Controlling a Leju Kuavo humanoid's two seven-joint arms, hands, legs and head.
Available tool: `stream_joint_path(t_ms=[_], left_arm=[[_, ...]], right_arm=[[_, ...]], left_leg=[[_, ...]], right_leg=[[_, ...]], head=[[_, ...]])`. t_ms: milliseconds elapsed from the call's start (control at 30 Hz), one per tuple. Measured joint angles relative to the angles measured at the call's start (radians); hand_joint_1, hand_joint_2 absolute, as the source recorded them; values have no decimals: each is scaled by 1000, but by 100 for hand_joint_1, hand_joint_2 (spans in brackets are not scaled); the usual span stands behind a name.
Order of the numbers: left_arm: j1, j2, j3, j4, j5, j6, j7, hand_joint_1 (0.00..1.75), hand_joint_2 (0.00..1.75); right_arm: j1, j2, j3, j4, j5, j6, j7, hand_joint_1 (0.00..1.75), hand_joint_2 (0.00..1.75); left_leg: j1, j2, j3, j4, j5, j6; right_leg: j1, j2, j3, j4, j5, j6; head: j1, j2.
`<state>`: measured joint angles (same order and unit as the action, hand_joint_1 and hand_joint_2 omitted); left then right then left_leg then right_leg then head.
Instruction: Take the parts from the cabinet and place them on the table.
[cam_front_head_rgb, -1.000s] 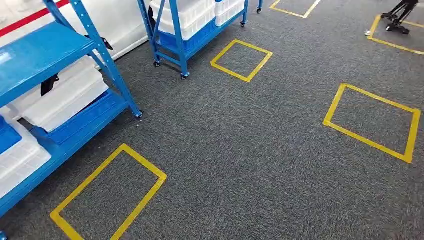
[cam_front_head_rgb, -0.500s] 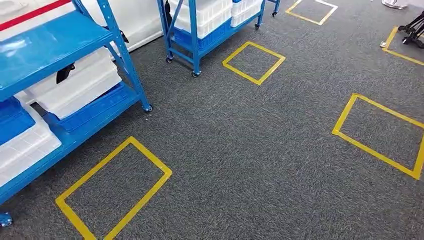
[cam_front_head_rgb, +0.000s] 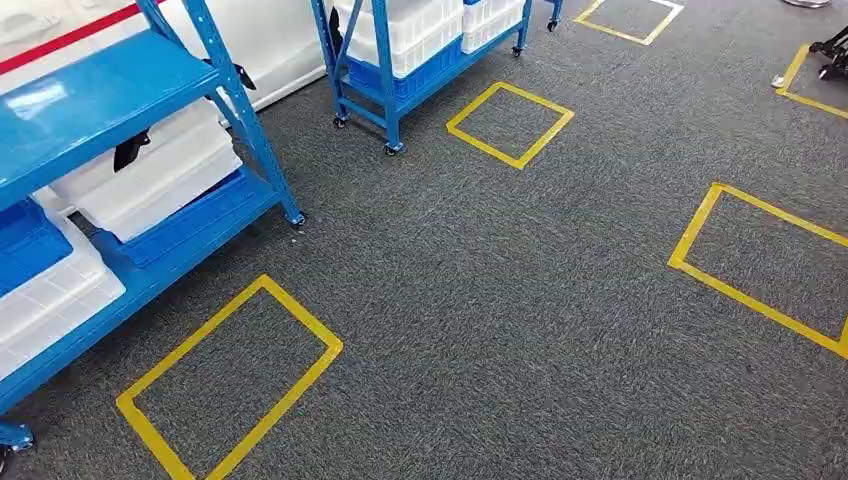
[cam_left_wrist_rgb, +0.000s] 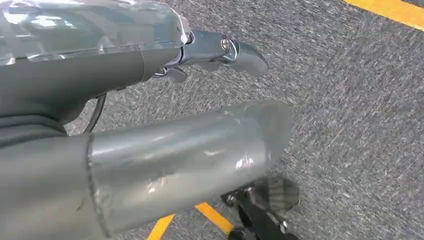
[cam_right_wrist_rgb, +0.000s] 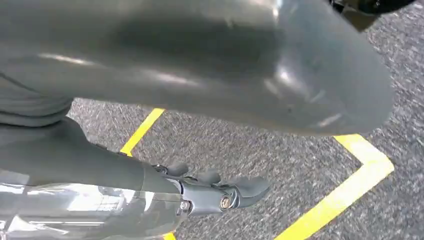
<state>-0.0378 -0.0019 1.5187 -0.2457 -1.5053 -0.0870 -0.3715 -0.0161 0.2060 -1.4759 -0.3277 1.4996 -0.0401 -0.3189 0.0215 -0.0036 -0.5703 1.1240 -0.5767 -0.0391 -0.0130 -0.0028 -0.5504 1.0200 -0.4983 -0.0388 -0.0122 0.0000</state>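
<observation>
A blue shelf rack (cam_front_head_rgb: 100, 90) stands at the left of the head view. Its lower shelves carry white bins (cam_front_head_rgb: 150, 175) and a blue bin (cam_front_head_rgb: 30, 240); a small black piece (cam_front_head_rgb: 130, 150) shows at the edge of one white bin. What lies inside the bins is hidden. My left hand (cam_left_wrist_rgb: 100, 70) hangs over grey carpet with its fingers (cam_left_wrist_rgb: 235, 50) stretched out and nothing in it. My right hand (cam_right_wrist_rgb: 100, 170) hangs the same way, fingers (cam_right_wrist_rgb: 225, 192) extended and holding nothing.
A second blue rack on castors (cam_front_head_rgb: 395, 85) with white bins (cam_front_head_rgb: 400, 30) stands farther back. Yellow tape squares (cam_front_head_rgb: 230, 380) (cam_front_head_rgb: 510, 123) (cam_front_head_rgb: 770, 260) mark the grey carpet. A dark stand foot (cam_front_head_rgb: 830, 50) sits at the far right.
The whole picture has shifted: the camera moved, so the racks and tape squares now sit a little further right. Nothing on the shelves has moved.
</observation>
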Motion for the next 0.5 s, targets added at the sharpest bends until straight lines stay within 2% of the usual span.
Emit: stream_joint_path(t_ms=[67, 100, 133, 167, 233, 267, 300, 333, 400, 433, 467, 500], left_arm=[[0, 1, 0, 0, -3, -6, 6, 0, 0], [1, 1, 0, 0, -4, -8, 10, 0, 0], [3, 1, 0, 0, -6, -10, 11, 0, 0], [3, 1, 0, 0, -10, -11, 12, 0, 0], [1, 5, -1, 0, -13, -16, 12, 0, 0], [0, 7, -1, 0, -13, -18, 12, 0, 0], [-2, 8, -1, 0, -13, -19, 12, 0, 0], [-1, 8, -1, 0, -13, -19, 12, 0, 0], [1, 11, -1, 0, -13, -19, 12, 0, 0], [1, 11, -2, 0, -13, -19, 12, 0, 0], [0, 11, -2, 0, -13, -19, 12, 0, 0], [-2, 11, -4, 0, -13, -19, 12, 0, 0]], right_arm=[[-1, 0, 0, 7, 3, -1, 4, 0, 0], [-2, 0, 0, 12, 6, -2, 7, 0, 0], [-3, 0, 0, 17, 10, -2, 10, 0, 0], [-4, 0, 0, 21, 12, -2, 13, 0, 0], [-7, 2, 0, 31, 12, -2, 16, 0, 0], [-7, 3, 0, 35, 12, -2, 20, 0, 0], [-11, 3, 0, 39, 12, -2, 21, 0, 0], [-12, 3, 0, 41, 12, -3, 23, 0, 0], [-12, 3, 0, 45, 12, -3, 24, 0, 0], [-13, 3, 0, 47, 12, -4, 24, 0, 0], [-13, 2, 0, 48, 12, -5, 25, 0, 0], [-13, 2, 0, 50, 12, -6, 26, 0, 0]], left_leg=[[-1, 0, -73, 160, -68, -2], [-1, 0, -92, 200, -72, -1], [-1, 0, -87, 186, -51, 2], [-2, 0, -62, 131, -12, 7], [-6, 1, 27, -55, 83, 21], [-12, 4, 50, -105, 79, 30], [-16, 5, 48, -117, 82, 30], [-20, 5, 44, -114, 82, 31], [-23, 3, 45, -121, 87, 40], [-8, 4, 57, -140, 99, 49], [-12, 5, 59, -146, 103, 53], [-12, 6, 57, -146, 106, 59]], right_leg=[[6, -3, -1, 0, -2, -4], [9, -4, 0, 1, -2, -5], [12, -4, 1, 2, -3, -6], [13, -4, 3, 3, -4, -7], [16, -3, 11, 3, -7, -6], [17, -4, 9, 3, -8, -4], [20, -2, 6, 8, -9, 1], [17, -3, 4, 6, -7, 6], [14, -4, 7, 0, -4, 17], [16, -5, 7, 7, -11, 24], [15, -1, -2, 32, -32, 28], [12, 1, -33, 92, -73, 31]], head=[[0, 0], [0, 0], [0, 0], [0, 0], [0, 0], [1, 0], [2, 0], [0, 0], [0, 0], [2, 0], [3, 0], [7, 0]])
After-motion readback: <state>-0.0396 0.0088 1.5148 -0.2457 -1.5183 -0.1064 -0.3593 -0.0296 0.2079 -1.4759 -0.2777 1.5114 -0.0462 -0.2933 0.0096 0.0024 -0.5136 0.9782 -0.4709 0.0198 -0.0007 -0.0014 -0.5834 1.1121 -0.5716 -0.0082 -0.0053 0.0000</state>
